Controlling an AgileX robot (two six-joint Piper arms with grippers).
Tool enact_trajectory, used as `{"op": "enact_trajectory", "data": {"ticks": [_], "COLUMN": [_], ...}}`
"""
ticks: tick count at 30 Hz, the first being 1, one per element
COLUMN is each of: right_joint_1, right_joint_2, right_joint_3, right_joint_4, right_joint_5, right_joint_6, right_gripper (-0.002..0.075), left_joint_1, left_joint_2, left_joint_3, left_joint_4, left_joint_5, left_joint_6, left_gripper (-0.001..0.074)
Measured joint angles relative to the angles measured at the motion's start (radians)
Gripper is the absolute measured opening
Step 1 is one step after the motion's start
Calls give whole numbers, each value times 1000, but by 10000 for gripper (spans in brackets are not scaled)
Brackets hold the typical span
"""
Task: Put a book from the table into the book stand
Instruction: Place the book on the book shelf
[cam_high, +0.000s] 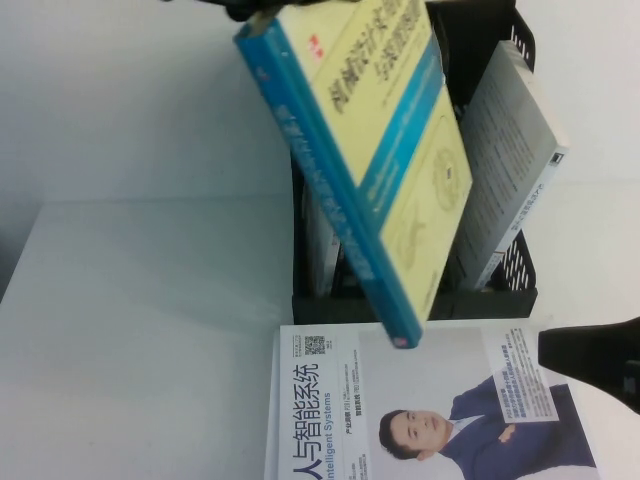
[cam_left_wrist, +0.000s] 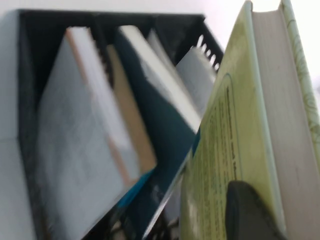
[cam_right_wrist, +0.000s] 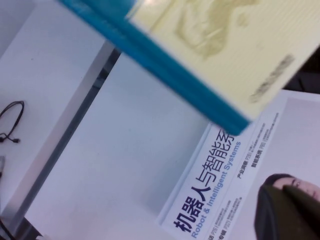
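The thick pale yellow-green book (cam_high: 390, 150) with a blue spine hangs tilted in the air over the black book stand (cam_high: 500, 292), its lower corner reaching past the stand's front. My left gripper (cam_high: 250, 12) is shut on the book's top corner. In the left wrist view one dark finger (cam_left_wrist: 246, 212) presses on the book's cover (cam_left_wrist: 220, 150), with the stand's compartments (cam_left_wrist: 30, 60) beyond. My right gripper (cam_high: 548, 350) is shut and empty, low at the right over the white table (cam_high: 140, 320). It also shows in the right wrist view (cam_right_wrist: 292, 212), under the book (cam_right_wrist: 200, 45).
A grey-covered book (cam_high: 510, 170) leans in the stand's right compartment, and other books stand in its left ones (cam_left_wrist: 85, 150). A white book with a suited man's portrait (cam_high: 420, 400) lies flat in front of the stand. A black cable (cam_right_wrist: 10, 122) lies beyond the table's left edge.
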Motion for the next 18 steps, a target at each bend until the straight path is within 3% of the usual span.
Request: {"op": "enact_trajectory", "data": {"ticks": [7,18], "right_joint_1": [0,0], "right_joint_2": [0,1], "right_joint_3": [0,0], "right_joint_4": [-11,-70], "right_joint_5": [0,23], "right_joint_6": [7,9], "right_gripper": [-3,-3], "left_joint_1": [-114,-206], "left_joint_2": [195,322], "left_joint_3": [-152,-363], "left_joint_4": [134,499], "left_joint_5": [-159,-73], "left_joint_6": [-117,-238], "left_gripper": [194,194]}}
